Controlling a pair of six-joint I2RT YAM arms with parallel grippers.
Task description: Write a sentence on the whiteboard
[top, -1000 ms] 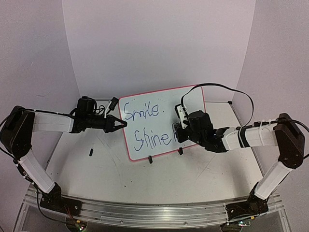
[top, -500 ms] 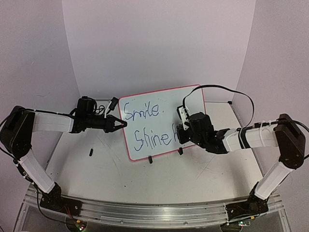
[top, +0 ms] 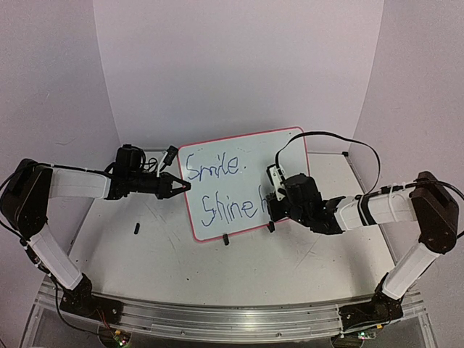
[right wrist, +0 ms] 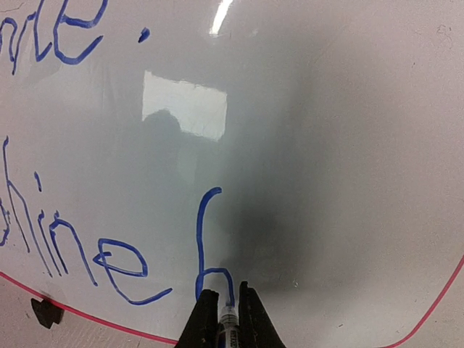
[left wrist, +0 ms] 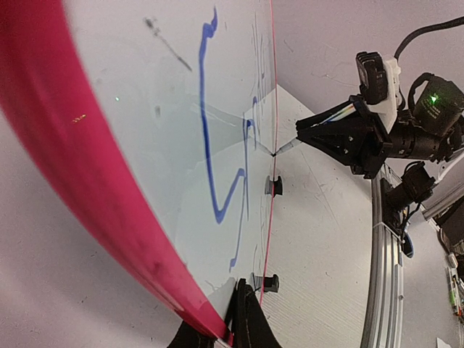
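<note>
The whiteboard (top: pixel 239 163), white with a red-pink frame and two black clip feet, stands tilted at the table's middle. It reads "Smile." and "Shine" in blue, with a new letter "h" (right wrist: pixel 210 250) after it. My left gripper (top: pixel 181 185) is shut on the board's left frame edge (left wrist: pixel 109 217), also seen in the left wrist view (left wrist: pixel 233 330). My right gripper (top: pixel 271 204) is shut on a blue marker (right wrist: pixel 228 322) whose tip touches the board at the foot of the "h".
A small black cap-like piece (top: pixel 137 229) lies on the table left of the board. The clip feet (left wrist: pixel 273 186) stand at the board's lower edge. Lavender walls close in behind and at both sides.
My right gripper has moved down and a little right along the board, and the blue "h" after "Shine" has been drawn further. The left arm and the board have not moved.
</note>
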